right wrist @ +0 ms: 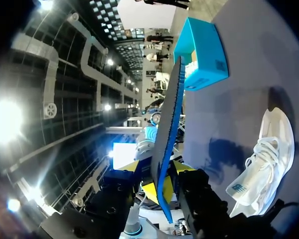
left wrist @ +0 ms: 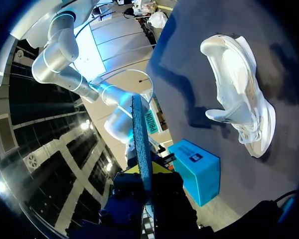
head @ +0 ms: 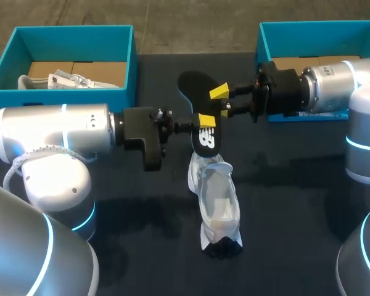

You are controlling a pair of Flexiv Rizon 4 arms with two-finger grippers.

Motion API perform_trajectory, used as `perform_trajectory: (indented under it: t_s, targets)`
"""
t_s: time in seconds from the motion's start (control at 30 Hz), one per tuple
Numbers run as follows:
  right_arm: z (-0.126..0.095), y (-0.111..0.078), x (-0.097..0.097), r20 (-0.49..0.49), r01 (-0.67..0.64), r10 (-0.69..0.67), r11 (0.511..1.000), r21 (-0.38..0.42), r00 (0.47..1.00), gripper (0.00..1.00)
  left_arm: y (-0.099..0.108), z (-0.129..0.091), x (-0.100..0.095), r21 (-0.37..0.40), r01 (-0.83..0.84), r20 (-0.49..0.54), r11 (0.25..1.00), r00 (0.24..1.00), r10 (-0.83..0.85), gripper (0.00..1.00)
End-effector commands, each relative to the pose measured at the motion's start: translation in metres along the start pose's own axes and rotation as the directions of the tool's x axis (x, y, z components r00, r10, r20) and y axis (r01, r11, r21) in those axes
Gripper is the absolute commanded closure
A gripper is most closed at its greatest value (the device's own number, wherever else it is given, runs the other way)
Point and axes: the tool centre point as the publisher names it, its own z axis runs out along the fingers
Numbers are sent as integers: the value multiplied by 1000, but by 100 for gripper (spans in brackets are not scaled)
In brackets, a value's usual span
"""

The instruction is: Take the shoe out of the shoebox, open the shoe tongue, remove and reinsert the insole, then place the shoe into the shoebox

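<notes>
Left jaws and right jaws are both clamped on the insole, each pair from its own side. The insole is a thin, flat, black sheet with a blue edge, held level above the tabletop. Just below the jaws lies the shoe, white mesh with laces, with open dark tabletop all around it. Beyond the jaws, at the far edge, stand the straight-walled teal left box and right box, well apart.

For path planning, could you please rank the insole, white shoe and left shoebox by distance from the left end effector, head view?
1. The insole, held in the left end effector.
2. The white shoe, lying just toward the robot.
3. The left shoebox, at the far left.
</notes>
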Motion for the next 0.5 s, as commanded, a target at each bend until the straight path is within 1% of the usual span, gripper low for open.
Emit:
perform_trajectory:
  t_s: [0.03,0.13,0.17,0.23,0.37,0.5]
  targets:
    - [2,-2,2,1,1,-1,1000,1,1000,64,-2,2,-1,-4,-1,-4,1000,1000,1,100]
    - [3,-3,4,1,4,-4,1000,3,1000,66,-2,2,-1,-4,-1,-4,1000,1000,1,100]
    - [3,-4,4,1,4,-4,1000,4,1000,71,-2,2,-1,-4,-1,-4,1000,1000,1,100]
    - [4,-5,4,-2,2,-2,1000,6,1000,74,-2,2,-1,-4,-1,-4,1000,1000,1,100]
    - [7,-5,4,-6,-1,1,1000,9,1000,75,-2,2,-1,-4,-1,-4,1000,1000,1,100]
    - [11,-4,3,-11,-5,5,1000,21,1000,80,-2,2,-1,-4,-1,-4,1000,1000,1,100]
